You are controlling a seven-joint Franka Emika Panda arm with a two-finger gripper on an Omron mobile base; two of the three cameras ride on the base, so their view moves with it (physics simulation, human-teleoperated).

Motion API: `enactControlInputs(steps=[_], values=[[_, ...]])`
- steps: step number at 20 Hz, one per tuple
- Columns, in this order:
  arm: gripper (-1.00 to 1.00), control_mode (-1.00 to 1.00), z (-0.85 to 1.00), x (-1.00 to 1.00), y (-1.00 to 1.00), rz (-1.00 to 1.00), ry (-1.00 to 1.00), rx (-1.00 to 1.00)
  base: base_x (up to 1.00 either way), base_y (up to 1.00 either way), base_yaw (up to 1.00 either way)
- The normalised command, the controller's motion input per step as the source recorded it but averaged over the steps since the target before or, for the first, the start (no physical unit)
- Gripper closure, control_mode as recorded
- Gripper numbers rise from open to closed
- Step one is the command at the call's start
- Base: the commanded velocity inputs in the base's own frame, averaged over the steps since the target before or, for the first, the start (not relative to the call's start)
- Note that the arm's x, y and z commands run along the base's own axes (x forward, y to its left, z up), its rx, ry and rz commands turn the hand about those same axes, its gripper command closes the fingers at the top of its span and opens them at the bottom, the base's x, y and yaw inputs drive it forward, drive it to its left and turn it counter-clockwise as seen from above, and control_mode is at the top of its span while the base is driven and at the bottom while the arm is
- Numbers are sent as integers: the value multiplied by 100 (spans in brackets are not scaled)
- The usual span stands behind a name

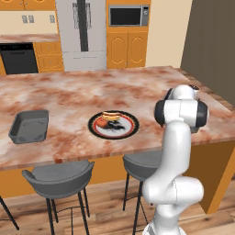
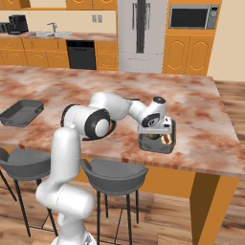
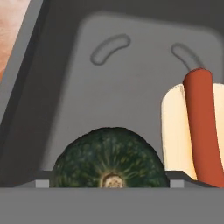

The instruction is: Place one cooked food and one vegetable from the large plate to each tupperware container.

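Note:
One dark grey tupperware container (image 2: 158, 147) stands near the counter's right front edge, and my gripper (image 2: 154, 135) hangs down into it. In the hand view, this tray's wall (image 3: 26, 65) frames a dark green round squash (image 3: 109, 159) and a hot dog in a bun (image 3: 192, 127). My gripper (image 3: 109, 183) is open, its fingertips (image 3: 41, 183) standing on either side of the squash with narrow gaps. The large plate (image 1: 133, 131), black-rimmed with a red ring, sits mid-counter and carries another hot dog (image 1: 110, 115) and a red-orange item (image 1: 98, 125). The other tupperware container (image 1: 30, 126) (image 2: 21, 112) lies far left.
Two grey bar stools (image 1: 59, 176) (image 2: 115, 177) stand under the counter's front edge. The marble counter (image 1: 69, 98) stretches wide behind the plate. A fridge, a microwave and orange cabinets line the back wall.

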Motion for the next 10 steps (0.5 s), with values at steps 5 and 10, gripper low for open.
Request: enactControlInputs(steps=[5,10], values=[[-100,-100,0,0,0,0,0,0,0,0,0],[-100,-100,15,-11,0,0,-1,0,0,0,0]])
